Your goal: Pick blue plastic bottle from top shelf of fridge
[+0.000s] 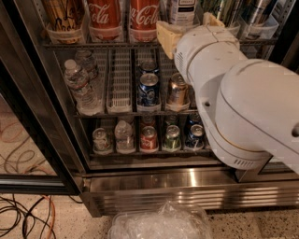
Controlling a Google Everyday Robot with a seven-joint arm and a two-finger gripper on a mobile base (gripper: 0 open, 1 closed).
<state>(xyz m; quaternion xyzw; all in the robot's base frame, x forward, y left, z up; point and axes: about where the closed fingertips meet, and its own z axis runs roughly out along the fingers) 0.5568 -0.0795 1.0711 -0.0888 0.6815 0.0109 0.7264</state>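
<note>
Presently, your hand (189,29) sat at the upper centre of the frame, its tan fingers (167,38) spread apart and clasping nothing.

- Blue plastic bottle (182,8): stood upright on the top shelf (70,45) of the fridge (187,186), at the top edge of the frame, between the spread fingers. Its cap was out of view.
- Risks, as judged: a close made low on the bottle could have tipped it. The left finger lay just beside a Coca-Cola bottle (142,16) and could have nudged it. A thin plastic wall could have buckled and slipped under a hard squeeze.
- Obstruction: the white arm (252,107) covered the right of the frame, so you could not see the bottle's right-hand neighbours well.
- Also present: a water bottle (80,86), an empty lane tray (120,79) and cans (149,88) on the racks below; crumpled clear plastic (159,224) and cables (23,214) on the floor.
</note>
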